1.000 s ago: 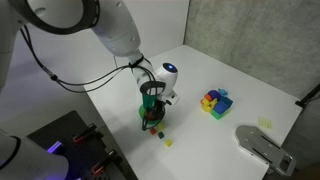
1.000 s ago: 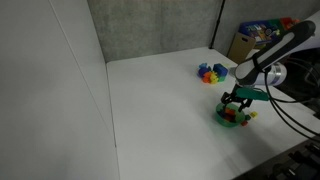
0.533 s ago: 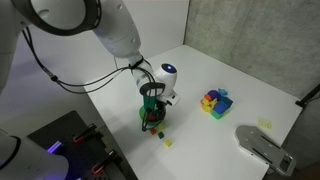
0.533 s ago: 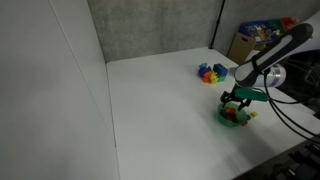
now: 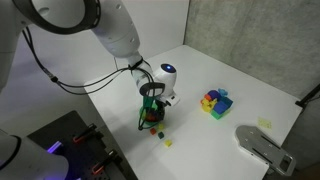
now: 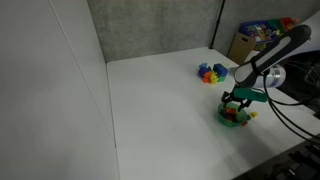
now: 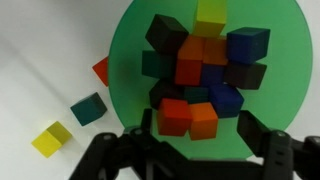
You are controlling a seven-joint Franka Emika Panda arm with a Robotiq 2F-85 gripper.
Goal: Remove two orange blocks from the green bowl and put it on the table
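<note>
no change from half a second ago, arm holds the same pose. in an exterior view the gripper [image 5: 152, 106] hangs just over the green bowl [image 5: 149, 121], with loose blocks [image 5: 167, 142] on the table [image 5: 200, 70] beside it. in an exterior view, same: gripper low over the bowl [image 6: 233, 117]. wrist view: bowl piled with mixed blocks, orange blocks [image 7: 203, 121] at the near edge, touching a red block [image 7: 173, 116]. fingers [image 7: 262, 142] spread wide, empty, either side of that pair. step looks like lining up a pick. next: descend and close on orange only, not red.

Matte green bowl [image 7: 128, 68] w/ smooth blocks [image 7: 205, 80] (matte).
</note>
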